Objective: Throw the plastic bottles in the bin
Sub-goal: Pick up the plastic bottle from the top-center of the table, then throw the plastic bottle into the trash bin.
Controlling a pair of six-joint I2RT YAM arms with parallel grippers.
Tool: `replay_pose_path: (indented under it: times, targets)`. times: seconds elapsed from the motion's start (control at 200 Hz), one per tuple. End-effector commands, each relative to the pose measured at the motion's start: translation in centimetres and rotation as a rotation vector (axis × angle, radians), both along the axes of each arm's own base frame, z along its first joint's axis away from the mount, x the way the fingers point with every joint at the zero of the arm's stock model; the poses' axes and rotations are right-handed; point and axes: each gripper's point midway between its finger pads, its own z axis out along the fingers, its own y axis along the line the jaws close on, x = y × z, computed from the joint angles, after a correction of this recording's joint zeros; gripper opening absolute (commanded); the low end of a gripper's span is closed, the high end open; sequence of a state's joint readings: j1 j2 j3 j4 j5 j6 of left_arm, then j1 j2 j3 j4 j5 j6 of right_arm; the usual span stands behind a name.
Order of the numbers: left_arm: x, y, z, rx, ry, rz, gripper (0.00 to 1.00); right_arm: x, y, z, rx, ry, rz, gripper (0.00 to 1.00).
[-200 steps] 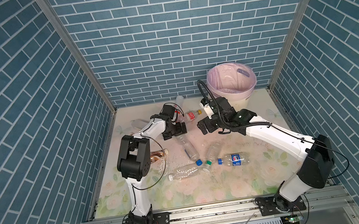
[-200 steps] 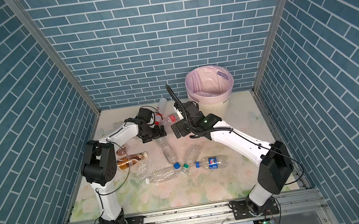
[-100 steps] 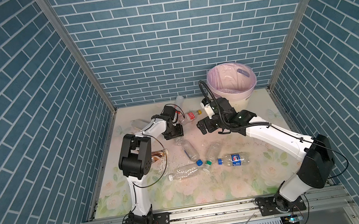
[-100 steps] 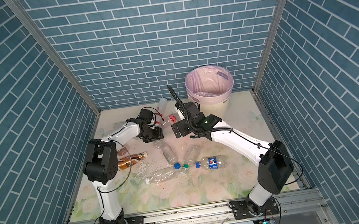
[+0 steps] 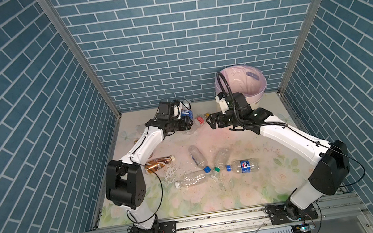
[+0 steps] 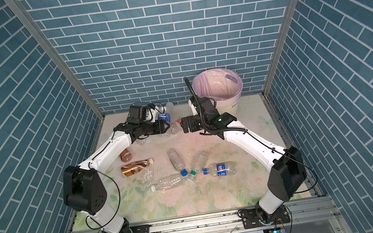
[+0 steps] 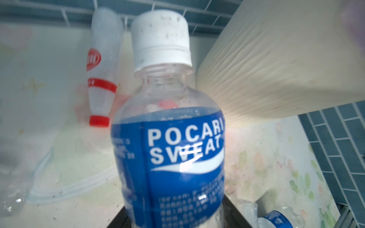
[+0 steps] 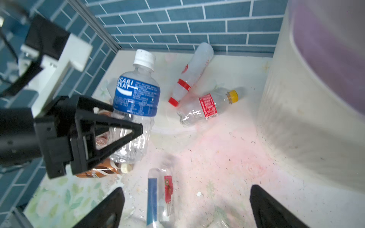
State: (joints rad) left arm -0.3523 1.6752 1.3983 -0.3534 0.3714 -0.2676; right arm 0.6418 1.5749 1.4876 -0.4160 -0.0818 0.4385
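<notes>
Blue-label clear plastic bottle with a white cap [image 8: 138, 94]: gripped by the left hand, cap up and leaning a bit, over the back-middle of the tabletop and a short way left of the bin. Can't tell if its base is off the surface.
Left hand [image 8: 126, 118]: clenched on that bottle's clear lower body just under the label, one black finger on either side.
Right hand [image 8: 186, 197]: released, jaws wide, nothing in it. It hovers between the left hand and the bin, with a clear bottle with a blue-and-red strip [image 8: 158, 189] lying below it.
Round cream-white ribbed bin with a pale lilac bag [image 6: 228, 106]: upright in the back-right corner.
Near the bin: a clear bottle with a red label and yellow cap [image 8: 207, 106] on its side, and a white pin-shaped bottle with red bands [image 8: 189, 79] just beside it, nearer the back wall.
Left side: a brown bottle with a cream cap [image 6: 135, 167] lying by the left arm.
Middle of the floral tabletop [image 6: 216, 192]: a blue-capped clear bottle [image 6: 176, 160], a green-capped clear bottle [image 6: 198, 161], a blue-logo bottle [image 6: 221, 169] and a white-capped clear bottle [image 6: 167, 183], all lying close together.
</notes>
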Motion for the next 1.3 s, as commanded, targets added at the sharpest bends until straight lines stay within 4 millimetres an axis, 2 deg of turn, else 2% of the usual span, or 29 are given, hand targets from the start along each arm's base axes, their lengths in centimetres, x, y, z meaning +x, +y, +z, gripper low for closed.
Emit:
replay_pose_path:
  times: [0.0,0.145,0.285,0.415,0.595,0.82,0.965,1.12,1.215,1.295]
  targets:
    - [-0.2,-1.2,3.3,-0.066,-0.159,-0.075,0.61,0.8,0.2,6.4,0.211,-0.041,-0.023,0.98]
    - [-1.4,-2.0,5.8,-0.132,-0.248,-0.13,0.61,1.8,1.0,9.0,0.275,-0.063,-0.008,0.95]
    - [-2.8,-3.3,7.4,-0.156,-0.302,-0.191,0.61,2.7,2.4,10.3,0.323,-0.059,0.021,0.89]
    - [-4.1,-5.0,8.2,-0.154,-0.332,-0.247,0.61,3.5,3.6,10.3,0.352,-0.046,0.041,0.8]
    - [-5.4,-6.2,9.3,-0.16,-0.36,-0.292,0.61,4.2,4.7,9.9,0.37,-0.028,0.065,0.66]
    - [-6.3,-7.2,9.3,-0.146,-0.363,-0.33,0.61,4.5,5.5,9.5,0.381,-0.015,0.087,0.51]
    - [-6.4,-7.3,9.5,-0.139,-0.372,-0.323,0.61,4.8,5.9,9.1,0.383,-0.003,0.088,0.29]
    - [-6.3,-7.1,9.4,-0.133,-0.371,-0.317,0.62,4.7,5.7,9.3,0.38,-0.005,0.082,0.11]
    - [-6.2,-7.0,9.5,-0.133,-0.37,-0.309,0.71,4.5,5.3,9.8,0.364,-0.024,0.076,0.0]
    - [-6.2,-6.8,9.9,-0.129,-0.378,-0.294,0.8,4.3,4.5,10.6,0.329,-0.061,0.062,0.0]
